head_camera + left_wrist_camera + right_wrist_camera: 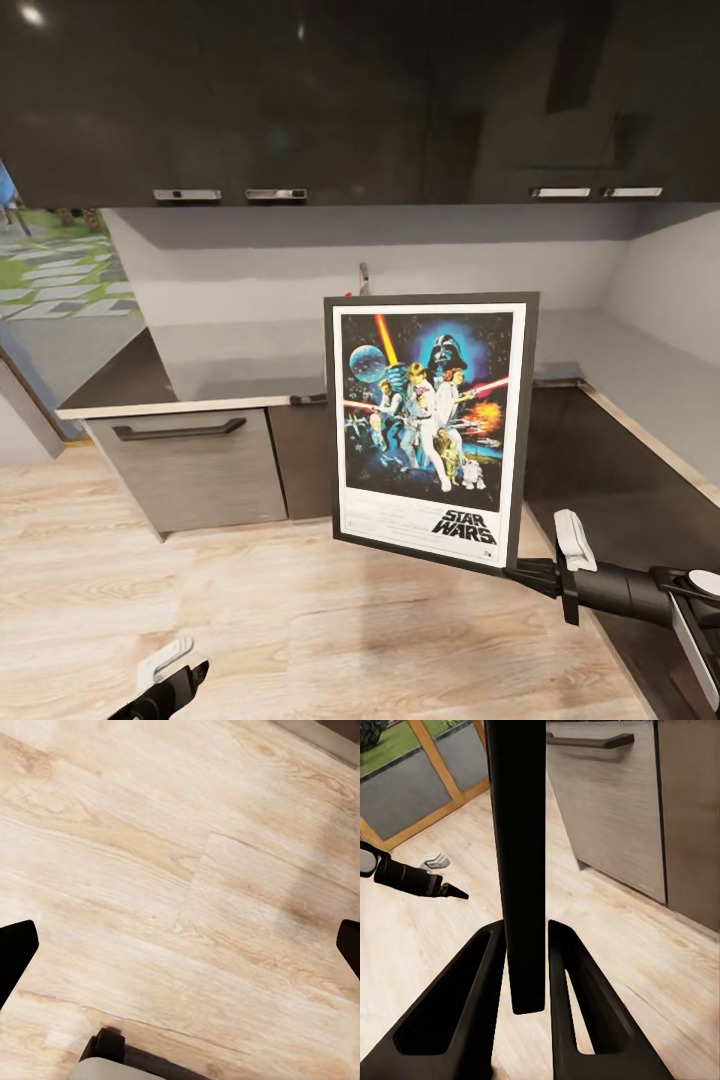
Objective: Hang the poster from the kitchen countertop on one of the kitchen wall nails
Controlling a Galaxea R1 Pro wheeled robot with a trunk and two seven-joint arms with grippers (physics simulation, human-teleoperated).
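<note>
Poster: the upright rectangular Star Wars print (428, 425), thin black frame, white border, dark blue space scene with figures and a black logo, is held up off the floor in front of the counter corner, slightly tilted, picture side toward the head camera.
Right gripper: the black two-fingered right gripper (526, 945) is clamped on the poster's lower right corner; in the right wrist view the dark frame edge (519, 855) is seen edge-on, pinched between the two black fingers (480, 975).
Right arm: the black arm with a white part (640, 590) reaches in from the lower right of the head view.
Left gripper: the left gripper (165, 675), with black fingers, is held low over the light wooden plank floor (200, 600), nothing in it; in the left wrist view its black fingertips (15, 952) are seen far apart at the picture's two sides, so the jaws are spread wide.
Kitchen countertop: the long matte grey L-shaped worktop (240, 355) lies behind the poster, above a light grey cabinet door with a dark bar handle (180, 430) and a dark cabinet beside it.
Above: glossy black wall cabinets (300, 100) with metal handles are seen over a pale grey wall (250, 265).
Wall nails: none can be made out.
</note>
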